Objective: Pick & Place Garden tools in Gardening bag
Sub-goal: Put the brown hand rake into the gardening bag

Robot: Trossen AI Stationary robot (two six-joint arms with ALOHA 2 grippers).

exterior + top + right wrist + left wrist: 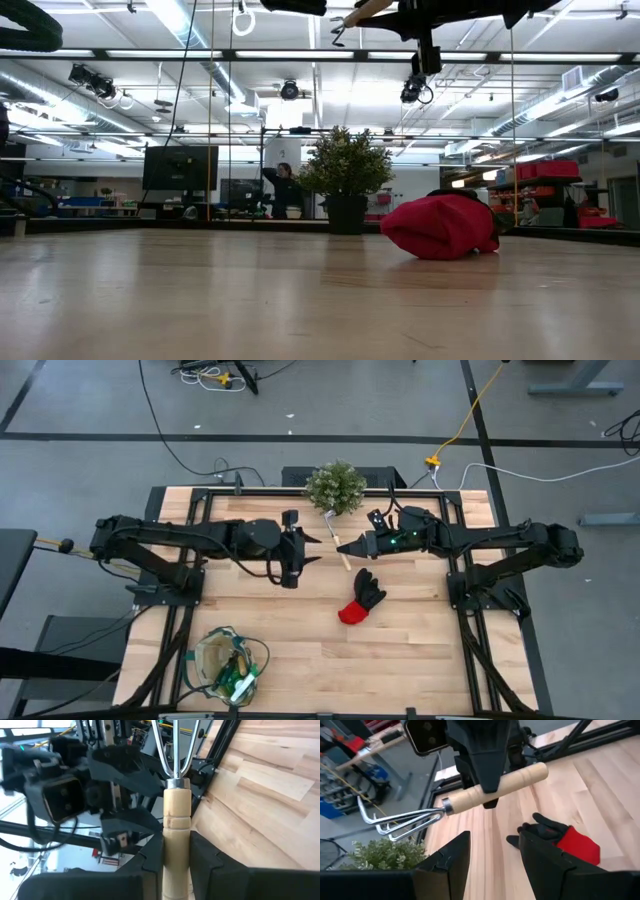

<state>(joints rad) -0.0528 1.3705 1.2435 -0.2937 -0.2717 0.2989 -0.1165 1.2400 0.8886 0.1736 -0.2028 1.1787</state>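
The mini rake (pixel 470 800) is stiff and light, with a smooth wooden handle that could roll between pads and thin steel tines that may snag; the handle's middle is the place to take it. It hangs above the worktop (pixel 300 630) at upper centre of the high view, clamped in the right claw (pixel 347 546). The left claw (pixel 310 560) waits just beside it, fingers apart and empty. The gardening bag (pixel 228 663) sits lower left, seemingly already holding something.
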